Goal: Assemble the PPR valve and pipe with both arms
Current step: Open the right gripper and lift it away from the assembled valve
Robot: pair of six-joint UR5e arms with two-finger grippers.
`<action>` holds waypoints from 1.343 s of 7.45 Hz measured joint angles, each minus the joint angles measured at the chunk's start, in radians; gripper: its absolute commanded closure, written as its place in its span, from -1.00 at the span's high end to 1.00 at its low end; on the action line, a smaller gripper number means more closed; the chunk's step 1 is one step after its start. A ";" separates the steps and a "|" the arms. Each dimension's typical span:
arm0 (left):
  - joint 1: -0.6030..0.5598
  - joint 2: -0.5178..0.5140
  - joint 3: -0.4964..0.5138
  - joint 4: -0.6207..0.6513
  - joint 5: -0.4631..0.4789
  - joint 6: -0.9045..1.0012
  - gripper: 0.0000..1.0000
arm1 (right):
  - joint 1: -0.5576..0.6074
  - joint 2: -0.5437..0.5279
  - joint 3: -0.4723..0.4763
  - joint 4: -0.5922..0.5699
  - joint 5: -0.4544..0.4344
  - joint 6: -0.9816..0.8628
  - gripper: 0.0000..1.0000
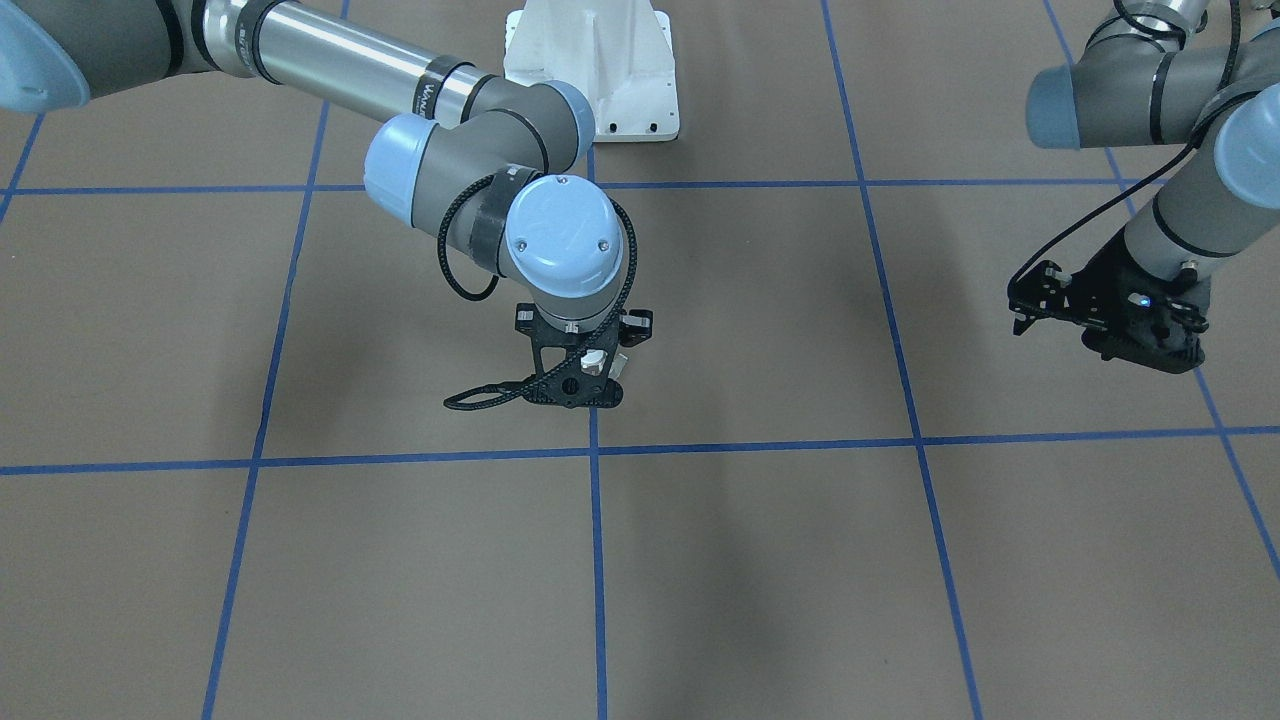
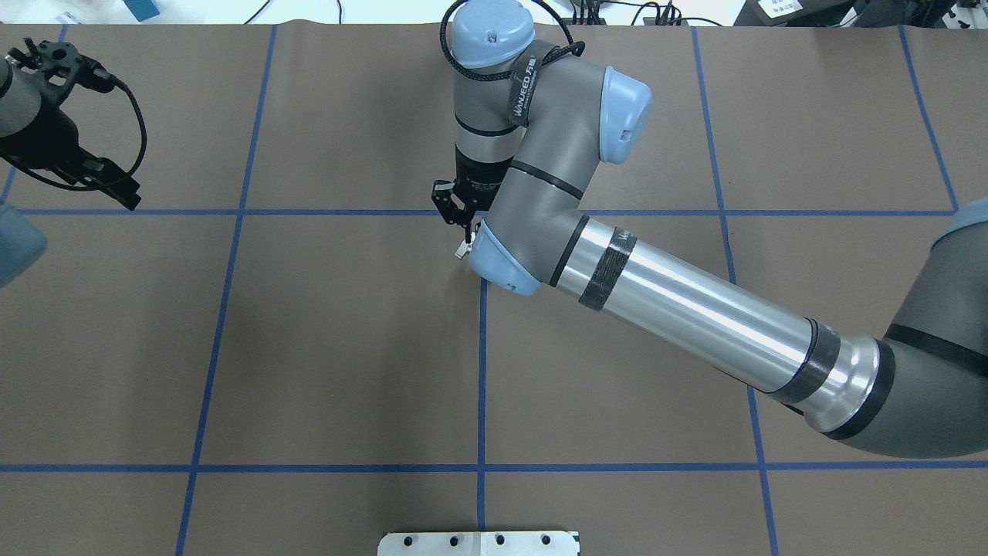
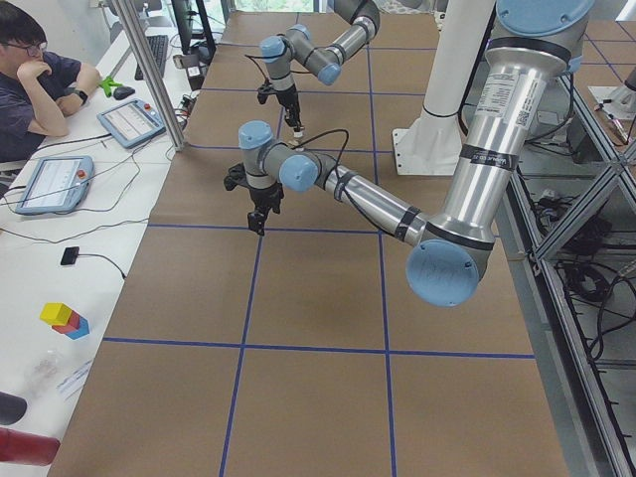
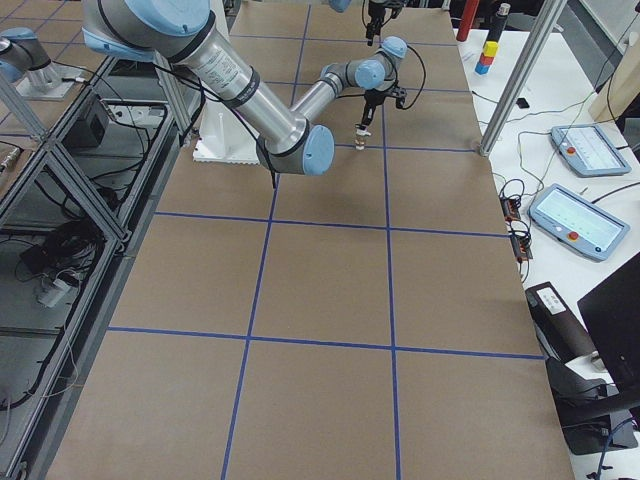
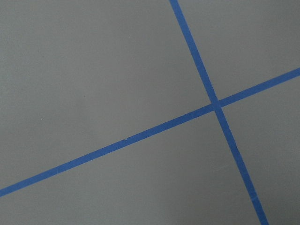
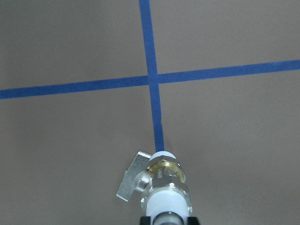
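Note:
My right gripper point(image 6: 167, 220) is opening around the PPR valve point(image 6: 161, 180), at its near white collar. The brass middle and pale side handle point(image 6: 131, 180) point down toward the table, over a blue tape line. The valve also shows in the front view point(image 1: 596, 360) and the overhead view point(image 2: 463, 249), under the right gripper point(image 1: 588, 385). A grey round end point(image 6: 166, 218) sits in the near collar; I cannot tell if it is the pipe. No separate pipe is in view. My left gripper point(image 1: 1025, 308) hangs empty at the table's far left end, also seen overhead point(image 2: 123, 193). I cannot tell its opening.
Brown paper with a blue tape grid point(image 1: 595, 450) covers the table. The white pedestal base point(image 1: 600, 70) stands at the robot's side of the table. An operator point(image 3: 40, 70) sits at a side bench with tablets point(image 3: 55, 184).

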State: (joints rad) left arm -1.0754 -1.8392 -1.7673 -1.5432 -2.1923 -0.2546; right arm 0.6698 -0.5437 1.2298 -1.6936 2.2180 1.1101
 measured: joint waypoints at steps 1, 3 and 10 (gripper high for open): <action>0.001 0.000 0.002 0.000 0.000 0.000 1.00 | 0.000 -0.001 0.000 0.000 -0.001 0.000 0.06; 0.002 0.000 0.005 0.000 0.000 0.000 1.00 | 0.003 0.001 0.009 0.000 -0.002 0.003 0.98; -0.052 -0.001 0.003 -0.001 0.000 0.022 1.00 | 0.218 -0.138 0.324 -0.135 0.002 -0.047 0.99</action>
State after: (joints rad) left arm -1.1270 -1.8406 -1.7645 -1.5440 -2.1923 -0.2331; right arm 0.8883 -0.6813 1.5537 -1.8281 2.2195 1.0633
